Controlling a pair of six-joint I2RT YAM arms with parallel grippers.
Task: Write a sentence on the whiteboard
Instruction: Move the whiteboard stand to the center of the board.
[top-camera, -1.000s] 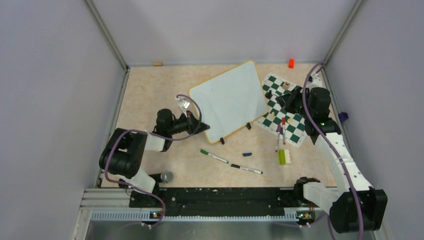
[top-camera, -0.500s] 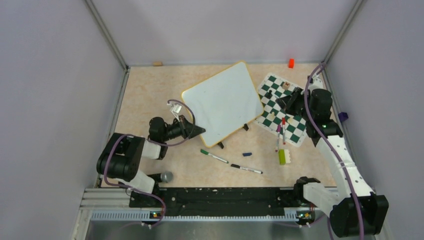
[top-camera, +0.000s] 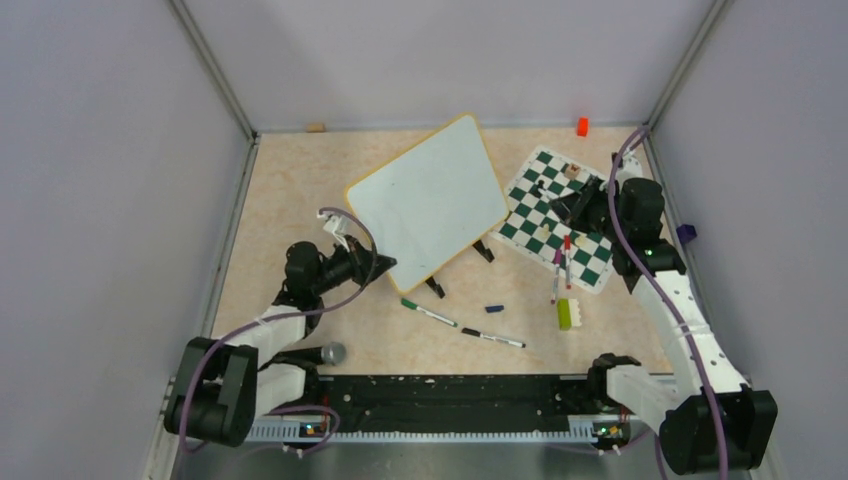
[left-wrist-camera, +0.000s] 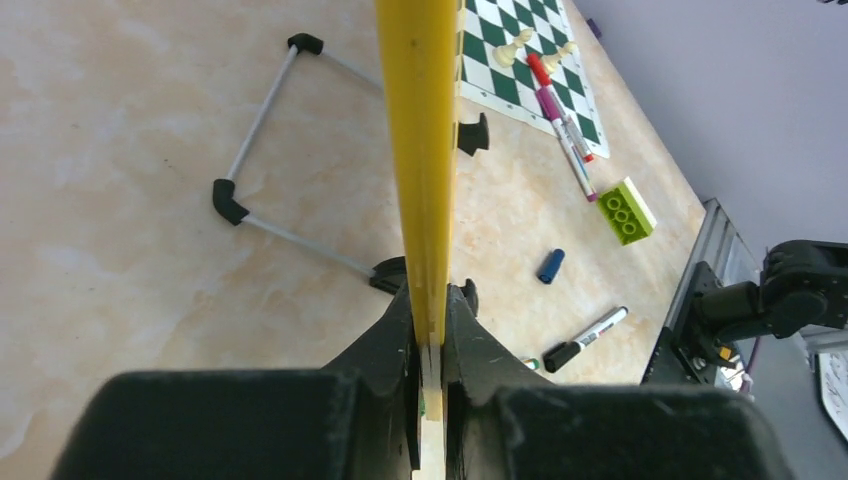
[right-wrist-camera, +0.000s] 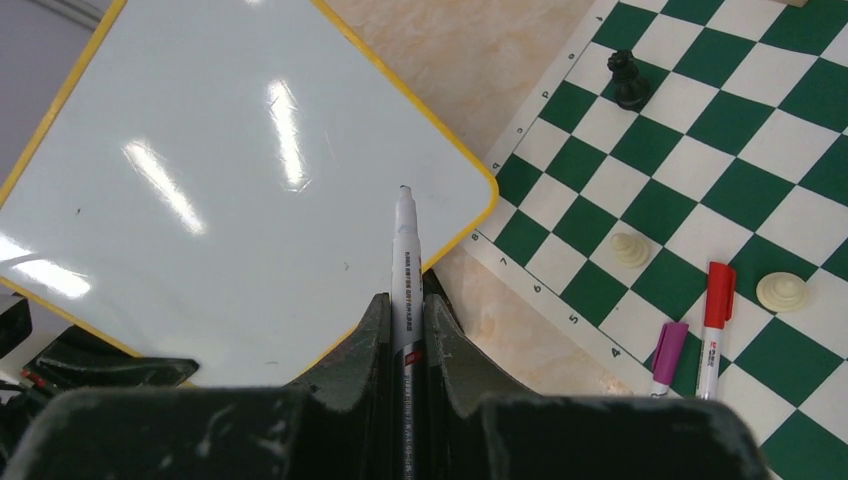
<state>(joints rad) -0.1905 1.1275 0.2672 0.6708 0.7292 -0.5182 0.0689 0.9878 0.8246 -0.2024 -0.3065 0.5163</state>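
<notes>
The whiteboard (top-camera: 425, 205), white with a yellow rim, is tilted up off the table at centre. Its face is blank in the top and right wrist views, so no sentence shows. My left gripper (top-camera: 385, 262) is shut on the board's near-left edge. In the left wrist view the yellow rim (left-wrist-camera: 420, 150) runs edge-on between the closed fingers (left-wrist-camera: 395, 340). My right gripper (top-camera: 563, 207) hovers by the board's right corner, shut on a white marker (right-wrist-camera: 405, 250). The marker's uncapped tip points over the whiteboard (right-wrist-camera: 230, 200).
A green-and-white chessboard (top-camera: 583, 262) with a few pieces lies to the right, a red and a purple marker (top-camera: 563, 262) on it. A green brick (top-camera: 564, 314), blue cap (top-camera: 494, 309), two markers (top-camera: 428, 313) (top-camera: 492, 338) and a microphone (top-camera: 330, 353) lie near the front.
The left arm has drawn back toward the near left, carrying the whiteboard left and turning it a little counterclockwise. The right gripper with the marker has barely moved.
</notes>
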